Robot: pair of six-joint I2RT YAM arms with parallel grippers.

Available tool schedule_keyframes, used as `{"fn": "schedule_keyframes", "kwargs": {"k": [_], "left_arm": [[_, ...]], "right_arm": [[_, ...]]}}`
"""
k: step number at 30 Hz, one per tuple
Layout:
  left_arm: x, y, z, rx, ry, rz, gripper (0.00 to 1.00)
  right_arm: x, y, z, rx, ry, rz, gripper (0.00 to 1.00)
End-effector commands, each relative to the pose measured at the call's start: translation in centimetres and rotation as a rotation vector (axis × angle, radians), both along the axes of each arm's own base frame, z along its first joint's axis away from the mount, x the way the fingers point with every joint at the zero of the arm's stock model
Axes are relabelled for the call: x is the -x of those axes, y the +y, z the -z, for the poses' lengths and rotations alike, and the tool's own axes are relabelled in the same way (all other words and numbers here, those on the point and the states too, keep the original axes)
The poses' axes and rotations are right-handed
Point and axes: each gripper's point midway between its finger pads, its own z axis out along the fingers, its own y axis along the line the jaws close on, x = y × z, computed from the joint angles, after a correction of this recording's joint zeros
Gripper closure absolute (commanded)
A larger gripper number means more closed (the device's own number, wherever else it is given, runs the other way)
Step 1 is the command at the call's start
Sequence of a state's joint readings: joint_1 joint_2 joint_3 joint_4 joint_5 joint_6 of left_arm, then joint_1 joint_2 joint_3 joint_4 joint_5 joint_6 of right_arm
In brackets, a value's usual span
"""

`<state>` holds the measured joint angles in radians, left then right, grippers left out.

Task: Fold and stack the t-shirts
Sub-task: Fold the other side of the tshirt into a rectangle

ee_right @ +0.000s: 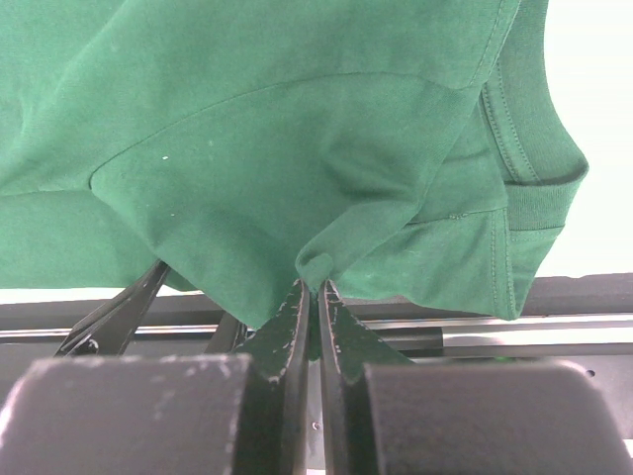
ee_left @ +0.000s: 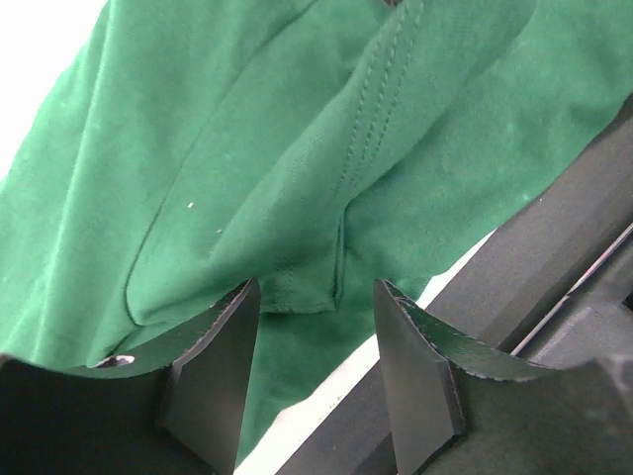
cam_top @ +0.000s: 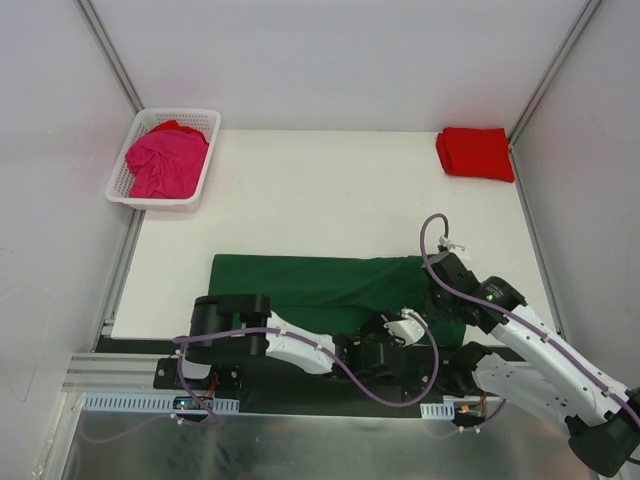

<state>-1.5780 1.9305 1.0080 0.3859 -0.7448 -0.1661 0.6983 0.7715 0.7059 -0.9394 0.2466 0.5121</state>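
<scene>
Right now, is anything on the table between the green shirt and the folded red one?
Nothing visible: only white tabletop lies between the green t-shirt and the red t-shirt.

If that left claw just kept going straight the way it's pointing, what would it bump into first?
Most likely the dark green t-shirt: its stitched hem lies just ahead of the open left gripper, in line with the gap between its jaws. How near it is is hard to judge from this view.

A white table [cam_top: 330, 195] sits boxed in by plain white walls [cam_top: 330, 60] on three sides, grey metal posts [cam_top: 110, 55] rising at its far corners, a slotted aluminium rail [cam_top: 110, 372] along its near edge, evenly lit.
</scene>
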Motion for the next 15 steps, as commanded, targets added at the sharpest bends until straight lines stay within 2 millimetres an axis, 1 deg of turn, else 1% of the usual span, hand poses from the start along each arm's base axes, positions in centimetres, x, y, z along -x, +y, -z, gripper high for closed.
{"fn": "schedule_keyframes", "kwargs": {"k": [1, 6, 9, 12, 15], "left_arm": [[0.2, -1.9, -1.4, 0.069, -0.005, -0.002, 0.50], [0.3, -1.9, -0.9, 0.059, -0.002, -0.002, 0.50], [0.3, -1.9, -0.6, 0.055, -0.002, -0.004, 0.52], [0.3, -1.9, -0.2, 0.050, 0.001, -0.003, 0.56], [0.3, -1.8, 0.1, 0.043, 0.000, -0.006, 0.57]], "right_arm": [[0.3, -0.5, 0.2, 0.023, 0.001, -0.001, 0.96], [0.4, -0.6, 0.3, 0.026, 0.004, 0.001, 0.96], [0.4, -0.7, 0.3, 0.029, 0.004, -0.001, 0.95], [0.4, -0.7, 0.2, 0.028, 0.002, -0.001, 0.95], [0.4, -0.7, 0.2, 0.030, 0.002, 0.000, 0.95]]}}
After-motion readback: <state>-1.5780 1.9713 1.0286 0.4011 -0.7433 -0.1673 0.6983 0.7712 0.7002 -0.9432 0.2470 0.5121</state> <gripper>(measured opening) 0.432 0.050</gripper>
